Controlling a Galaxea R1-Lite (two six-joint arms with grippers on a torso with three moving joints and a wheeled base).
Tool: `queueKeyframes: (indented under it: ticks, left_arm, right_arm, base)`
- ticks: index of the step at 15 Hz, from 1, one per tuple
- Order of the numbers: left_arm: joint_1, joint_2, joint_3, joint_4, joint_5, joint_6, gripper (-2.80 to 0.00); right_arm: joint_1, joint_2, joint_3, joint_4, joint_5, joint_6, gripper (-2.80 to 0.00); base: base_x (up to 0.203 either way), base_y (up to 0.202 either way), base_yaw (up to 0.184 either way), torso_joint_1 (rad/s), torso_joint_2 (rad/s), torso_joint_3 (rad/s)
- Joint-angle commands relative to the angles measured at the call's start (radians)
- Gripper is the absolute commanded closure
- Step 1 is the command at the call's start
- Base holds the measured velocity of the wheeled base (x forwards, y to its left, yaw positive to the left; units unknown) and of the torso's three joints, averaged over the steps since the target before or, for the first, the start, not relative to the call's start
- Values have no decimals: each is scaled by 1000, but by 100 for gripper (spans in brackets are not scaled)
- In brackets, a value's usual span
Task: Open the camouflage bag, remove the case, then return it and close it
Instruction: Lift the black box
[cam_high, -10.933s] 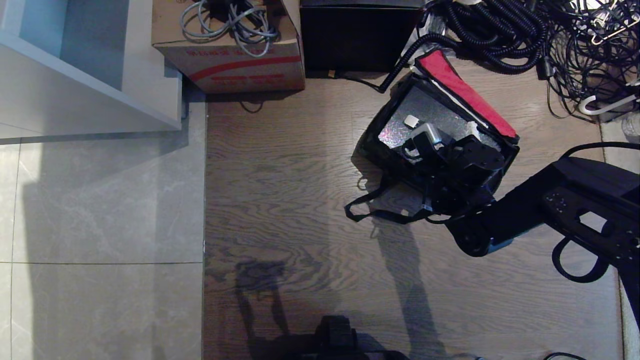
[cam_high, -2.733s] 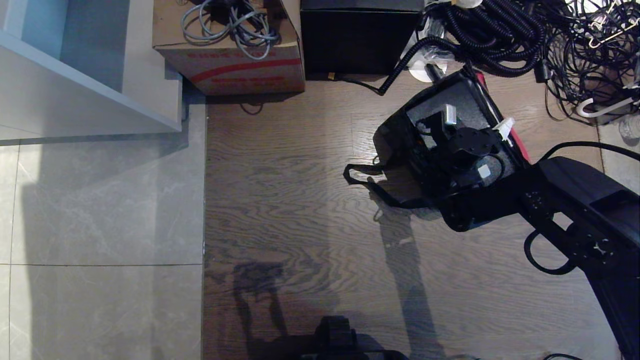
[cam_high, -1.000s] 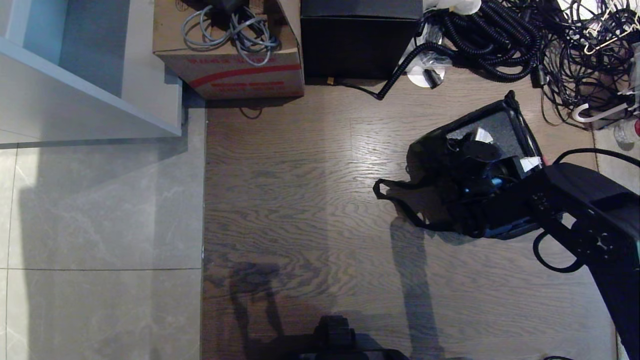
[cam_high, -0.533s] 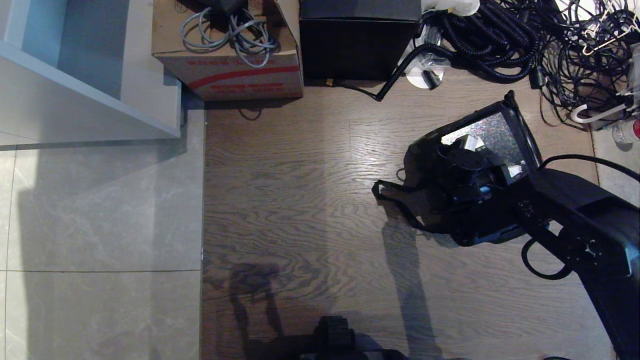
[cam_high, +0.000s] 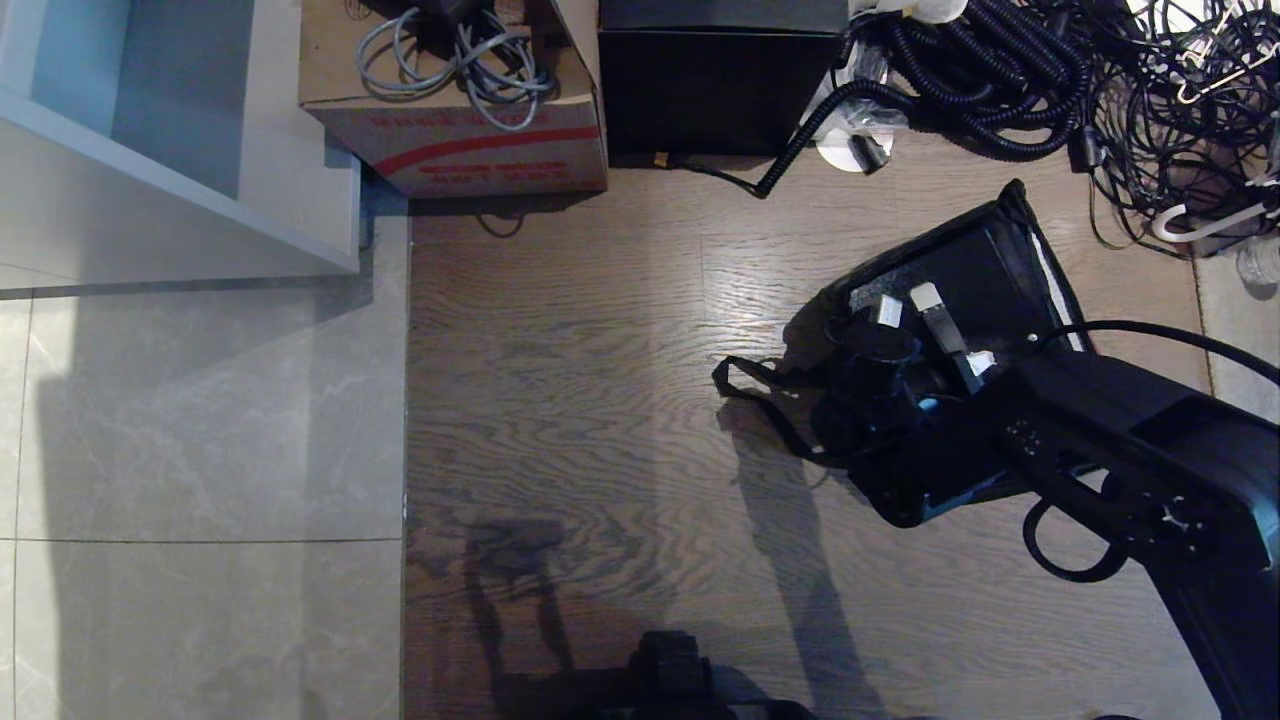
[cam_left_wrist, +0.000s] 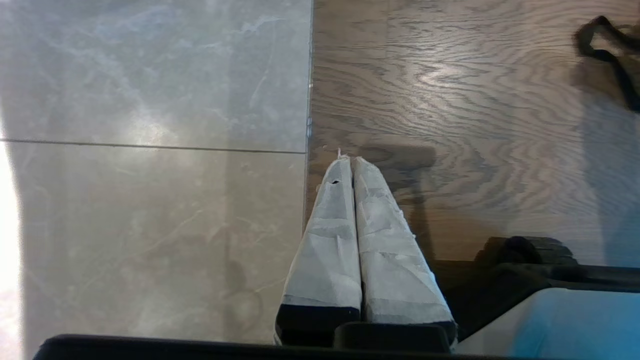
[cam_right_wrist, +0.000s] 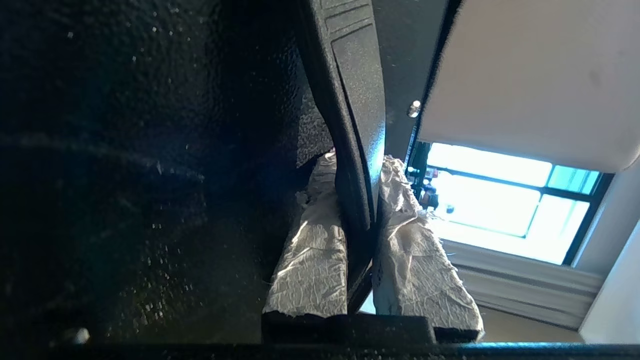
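One bag (cam_high: 985, 270), camouflage not visible from here, open on wood floor. One case (cam_high: 960, 262) inside it; one black handle (cam_right_wrist: 352, 125) on case. One shoulder strap (cam_high: 755, 385). Two pincers: right (cam_right_wrist: 357, 195) clamped on handle, left (cam_left_wrist: 352, 165) with fingers pressed together over floor. One cardboard box (cam_high: 470, 145), red-striped. One black cube box (cam_high: 715, 85). One grey cable bundle (cam_high: 455, 50) on cardboard box. One coiled black cord (cam_high: 960, 85). Tangle of thin black wires (cam_high: 1180, 110), uncountable. One white hanger (cam_high: 1205, 222).
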Motion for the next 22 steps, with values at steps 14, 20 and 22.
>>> queueKeyframes:
  ticks: [14,20,22]
  left_arm:
    - [0,0,0,0,0,0,0]
    - [0,0,0,0,0,0,0]
    - [0,0,0,0,0,0,0]
  right_arm:
    - [-189,-58,-95,125,52,28,-280]
    - [-252,-86,-83,136,103,60,-280]
    - [-300,-98,-97,200,103,62,-280]
  base:
    - [0,0,0,0,0,0]
    - [0,0,0,0,0,0]
    - [0,0,0,0,0,0]
